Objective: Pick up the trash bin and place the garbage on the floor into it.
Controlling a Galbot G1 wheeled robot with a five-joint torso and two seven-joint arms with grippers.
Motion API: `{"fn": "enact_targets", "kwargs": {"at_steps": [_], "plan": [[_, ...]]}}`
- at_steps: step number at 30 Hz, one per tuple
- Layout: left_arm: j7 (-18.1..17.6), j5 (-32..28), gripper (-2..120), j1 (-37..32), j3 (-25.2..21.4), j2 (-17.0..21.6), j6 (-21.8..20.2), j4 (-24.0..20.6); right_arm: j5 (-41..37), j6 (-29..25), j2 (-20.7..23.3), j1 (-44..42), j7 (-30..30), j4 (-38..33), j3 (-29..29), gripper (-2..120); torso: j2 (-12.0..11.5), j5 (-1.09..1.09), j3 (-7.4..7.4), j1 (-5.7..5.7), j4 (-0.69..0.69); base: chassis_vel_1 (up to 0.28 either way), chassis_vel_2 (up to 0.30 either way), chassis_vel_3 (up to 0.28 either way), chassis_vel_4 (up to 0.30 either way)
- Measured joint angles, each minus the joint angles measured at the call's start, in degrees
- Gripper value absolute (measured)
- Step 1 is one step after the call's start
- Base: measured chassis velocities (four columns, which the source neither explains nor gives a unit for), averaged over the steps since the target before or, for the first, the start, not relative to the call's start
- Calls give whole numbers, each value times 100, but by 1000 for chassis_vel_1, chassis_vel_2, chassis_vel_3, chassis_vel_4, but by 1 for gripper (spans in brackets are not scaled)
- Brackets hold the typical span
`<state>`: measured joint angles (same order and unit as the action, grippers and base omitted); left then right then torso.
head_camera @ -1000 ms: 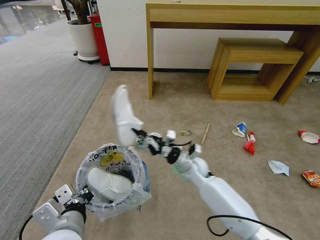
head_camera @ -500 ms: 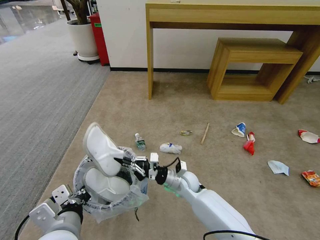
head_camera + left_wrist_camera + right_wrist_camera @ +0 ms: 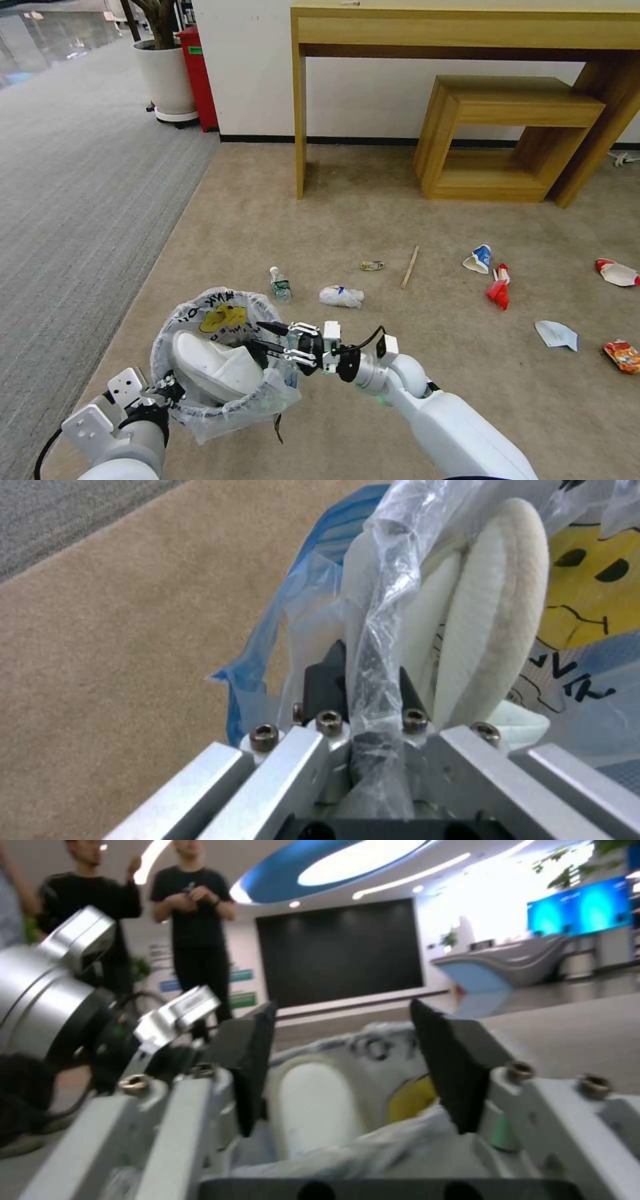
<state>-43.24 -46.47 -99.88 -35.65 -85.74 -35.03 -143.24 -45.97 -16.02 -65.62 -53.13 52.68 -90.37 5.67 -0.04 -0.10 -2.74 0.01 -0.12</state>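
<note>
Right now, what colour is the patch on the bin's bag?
Yellow patch with black print, clearest in the left wrist view.

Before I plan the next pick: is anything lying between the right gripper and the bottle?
Yes. The right gripper, open over the bin, has the bin's rim and bag between it and the bottle.
</note>
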Motion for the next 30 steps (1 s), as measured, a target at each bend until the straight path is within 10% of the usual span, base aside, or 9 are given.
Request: {"fn": "enact_targets", "kwargs": {"at_steps": [13, 30], "plan": [[-22, 5, 0, 108, -206, 76, 4, 0, 242, -361, 530, -1230, -2092, -1137, -2056, 100, 0, 3, 0, 0, 0, 0, 0, 0, 0], [77, 765, 0, -20, -276, -48, 69, 0, 1148, -183, 362, -2991, -3717, -1976, -4186, 100, 0, -1, 0, 0, -1, 0, 0, 0, 0]]}}
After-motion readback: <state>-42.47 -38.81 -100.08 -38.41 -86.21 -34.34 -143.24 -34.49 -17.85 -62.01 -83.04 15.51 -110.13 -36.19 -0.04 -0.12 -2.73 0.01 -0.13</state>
